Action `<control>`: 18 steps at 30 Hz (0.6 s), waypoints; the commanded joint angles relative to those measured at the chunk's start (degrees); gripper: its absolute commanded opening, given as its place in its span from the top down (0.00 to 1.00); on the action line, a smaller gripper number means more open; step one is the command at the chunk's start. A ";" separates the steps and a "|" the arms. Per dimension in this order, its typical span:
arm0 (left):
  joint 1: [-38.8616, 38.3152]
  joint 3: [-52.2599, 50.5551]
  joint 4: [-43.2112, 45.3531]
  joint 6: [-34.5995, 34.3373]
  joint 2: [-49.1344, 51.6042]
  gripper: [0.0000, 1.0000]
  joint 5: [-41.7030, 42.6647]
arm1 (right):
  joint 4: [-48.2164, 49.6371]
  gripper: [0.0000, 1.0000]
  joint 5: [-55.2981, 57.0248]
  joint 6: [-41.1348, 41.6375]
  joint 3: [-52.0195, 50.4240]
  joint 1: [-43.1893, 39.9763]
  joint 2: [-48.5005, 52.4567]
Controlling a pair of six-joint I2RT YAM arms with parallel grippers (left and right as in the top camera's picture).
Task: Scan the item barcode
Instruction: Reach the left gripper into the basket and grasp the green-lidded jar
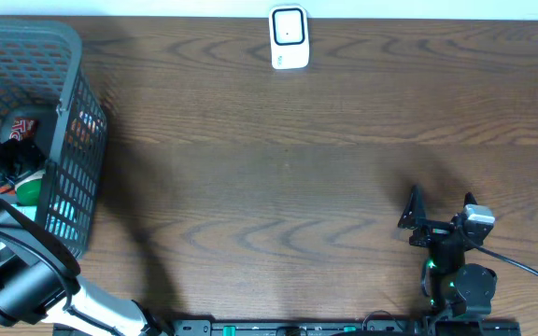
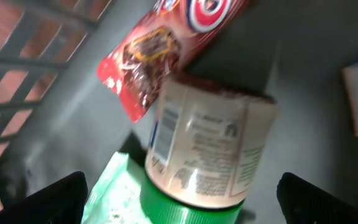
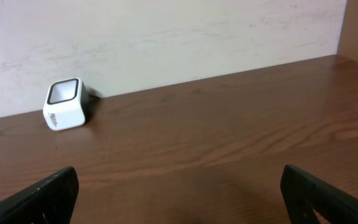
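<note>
Left end effector (image 2: 188, 202): spread wide, holding nothing, hanging inside the basket (image 2: 17, 62) over the jar (image 2: 207, 149).
Right end effector (image 3: 179, 196): spread wide, holding nothing, well above the bench (image 1: 278, 187), facing the scanner (image 1: 289, 37).
Item: probably the jar, on its side, green lid nearest; red packet (image 2: 160, 56) touches its far end, green packet (image 2: 114, 193) beside the lid.
Grip: best closed across the jar's body, leaving the label bare; barcode not made out.
Edges: basket wall close on the left; a straight lift should clear the rim.
Open room: bare wood between basket and scanner.
</note>
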 commanded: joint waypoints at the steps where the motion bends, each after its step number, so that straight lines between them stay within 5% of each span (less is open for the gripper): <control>1: -0.07 -1.25 1.42 2.34 0.13 0.02 2.03 | -0.22 0.01 0.07 -0.83 -0.09 0.48 -0.31; 18: -0.07 -10.58 9.09 1.60 0.22 0.02 3.10 | -0.22 0.01 0.07 -0.83 -0.09 0.48 -0.31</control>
